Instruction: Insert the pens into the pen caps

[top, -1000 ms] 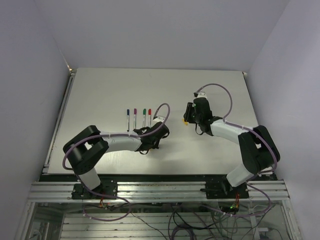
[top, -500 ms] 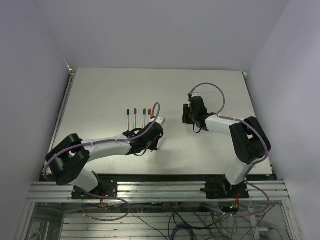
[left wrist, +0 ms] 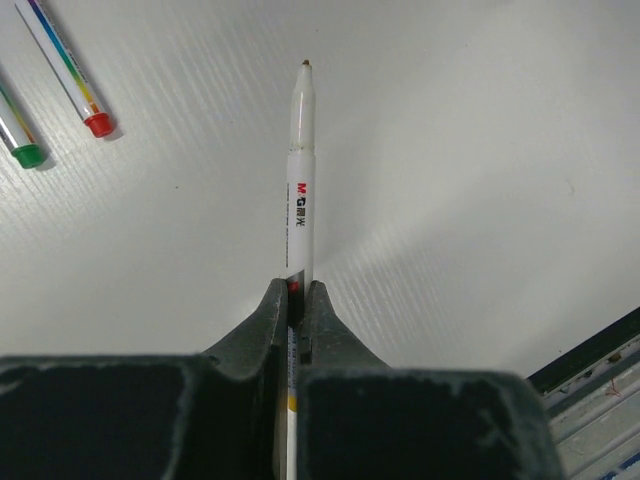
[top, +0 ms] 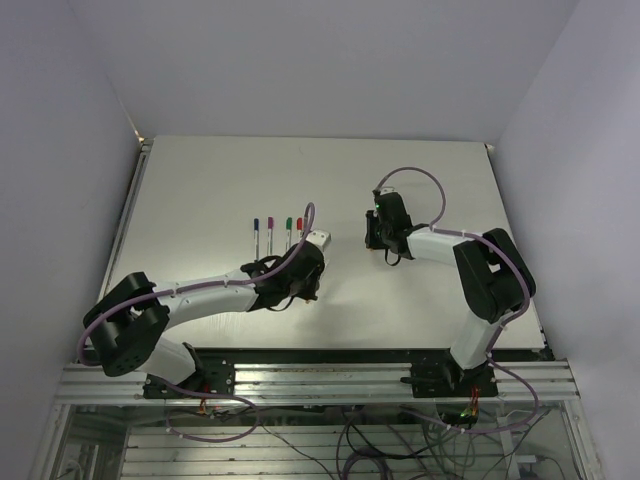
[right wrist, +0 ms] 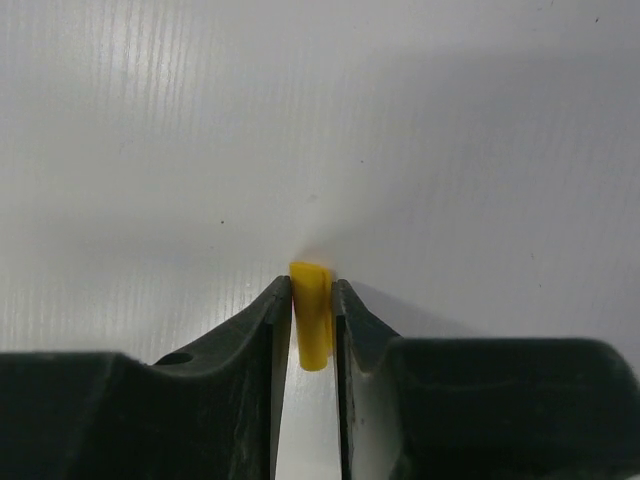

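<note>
My left gripper (left wrist: 297, 292) is shut on a thin white pen (left wrist: 301, 150). The pen's bare tip points away from me, above the table. In the top view this gripper (top: 303, 282) sits just below a row of four capped pens (top: 277, 230) with blue, purple, green and red ends. The red-ended pen (left wrist: 72, 72) and the green-ended pen (left wrist: 18, 135) lie at the upper left of the left wrist view. My right gripper (right wrist: 312, 287) is shut on the yellow cap (right wrist: 312, 320), low over the table. In the top view this gripper (top: 374, 236) is at centre right.
The white table (top: 200, 180) has walls on three sides. A dark edge with metal rails (left wrist: 600, 370) shows at the lower right of the left wrist view. Purple cables loop over both arms.
My left arm has stretched out and its gripper has risen slightly with the pen. My right gripper has moved slightly down with the yellow cap.
</note>
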